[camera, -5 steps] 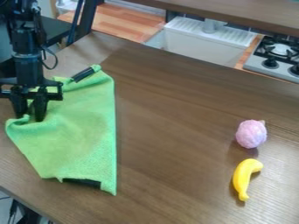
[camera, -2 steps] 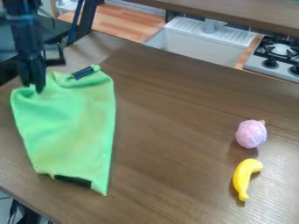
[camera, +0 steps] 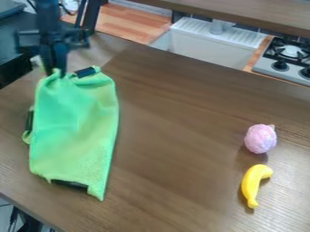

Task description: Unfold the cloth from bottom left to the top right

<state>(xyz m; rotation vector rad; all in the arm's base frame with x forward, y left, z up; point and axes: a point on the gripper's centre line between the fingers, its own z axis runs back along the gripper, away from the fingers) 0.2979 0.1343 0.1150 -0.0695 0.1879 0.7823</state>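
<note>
Across the brown wooden desk [camera: 181,127], at its left side, the soft green fabric cloth [camera: 75,131] has swung toward the far corner; the unfolding seems under way. Creased, partly raised, it's pinched by the black two-fingered gripper [camera: 55,72]. One black strip [camera: 30,121] now pokes out.

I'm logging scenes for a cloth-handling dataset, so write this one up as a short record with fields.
gripper: at upper left, shut on the cloth's top edge
cloth: green, black patches along its edges, not spread flat
surface: brown wooden table
right side: pink ball, with a yellow banana nearer the camera
behind: white sink, stove to its right
</note>
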